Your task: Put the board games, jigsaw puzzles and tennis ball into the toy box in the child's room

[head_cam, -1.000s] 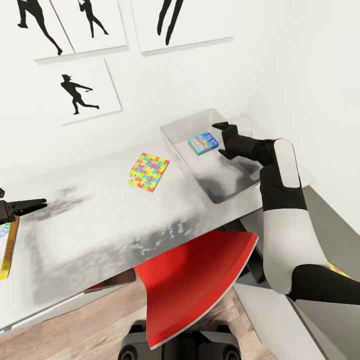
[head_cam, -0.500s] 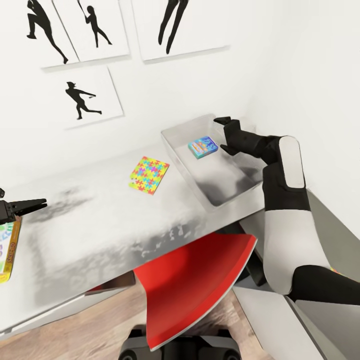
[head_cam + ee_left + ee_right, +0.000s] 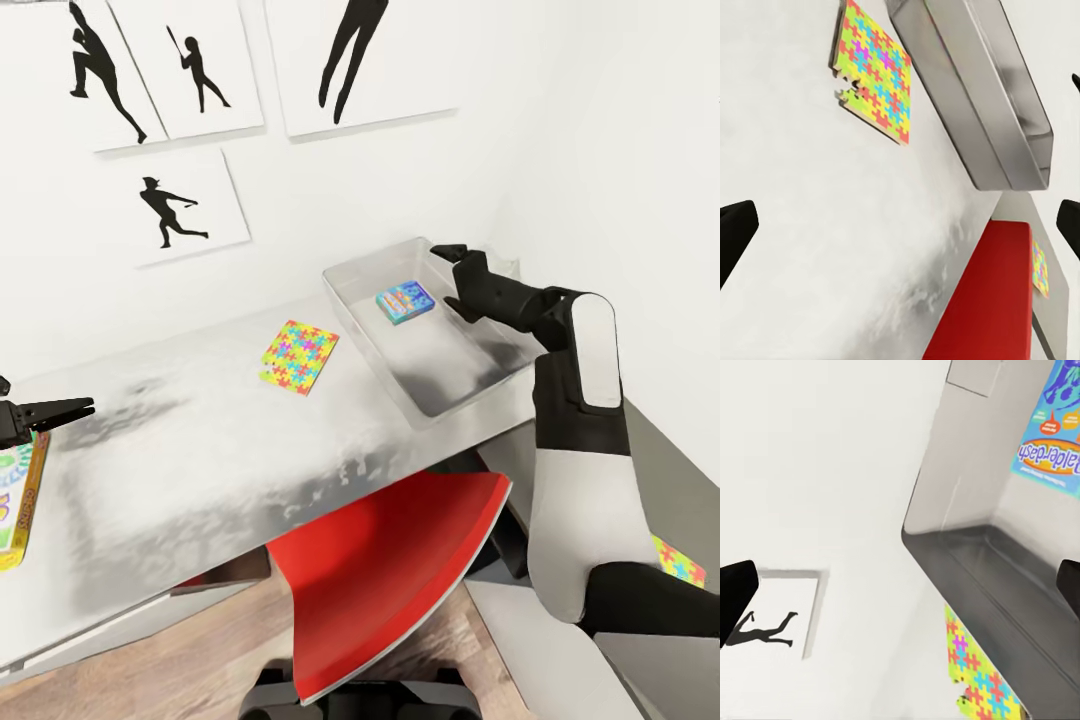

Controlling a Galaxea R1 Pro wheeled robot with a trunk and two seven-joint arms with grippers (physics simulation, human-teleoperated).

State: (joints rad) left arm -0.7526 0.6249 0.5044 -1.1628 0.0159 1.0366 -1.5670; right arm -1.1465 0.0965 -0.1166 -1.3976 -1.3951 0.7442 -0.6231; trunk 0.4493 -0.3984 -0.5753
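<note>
We're in a child's bedroom, a home setting, and the signs are all over it. White walls carry black silhouette sports pictures (image 3: pixel 190 205), batters and runners frozen mid-swing. A long pale tabletop (image 3: pixel 210 440) runs along that wall, with a bright red chair (image 3: pixel 390 570) tucked up against it and wood-plank floor (image 3: pixel 180 650) showing below. Playthings seal it: a multicolour jigsaw puzzle (image 3: pixel 299 357) lies flat on the tabletop, a translucent toy box (image 3: pixel 440 400) sits beside it holding a small blue board game (image 3: pixel 405 301), and a yellow-edged game box (image 3: pixel 18 495) rests at the tabletop's far end.
</note>
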